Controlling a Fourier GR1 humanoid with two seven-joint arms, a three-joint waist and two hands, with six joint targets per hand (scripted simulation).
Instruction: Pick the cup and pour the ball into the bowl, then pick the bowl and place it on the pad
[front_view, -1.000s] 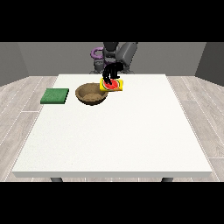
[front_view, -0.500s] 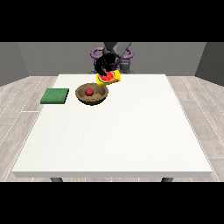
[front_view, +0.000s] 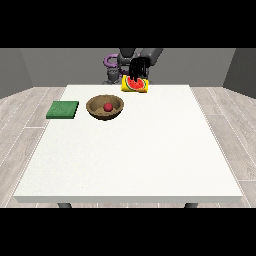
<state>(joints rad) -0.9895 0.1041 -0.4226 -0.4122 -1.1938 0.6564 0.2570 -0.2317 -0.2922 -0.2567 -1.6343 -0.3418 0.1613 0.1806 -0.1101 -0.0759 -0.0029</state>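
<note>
A brown bowl (front_view: 105, 108) stands on the white table (front_view: 130, 160), left of the middle near the far side. A small red ball (front_view: 107, 106) lies inside it. The yellow cup with a watermelon pattern (front_view: 135, 84) is tipped on its side at the table's far edge, to the right of the bowl and apart from it. The black hand at the view's right (front_view: 139, 67) reaches down over the cup, with its fingers curled round the cup's top. The flat green pad (front_view: 63, 109) lies left of the bowl. No other hand shows.
The robot's grey and purple body (front_view: 110, 67) rises behind the far edge of the table. Grey floor surrounds the table on all sides.
The cup was tipped beside the bowl and the ball dropped into the bowl. The hand has since carried the cup right and back, away from the bowl.
</note>
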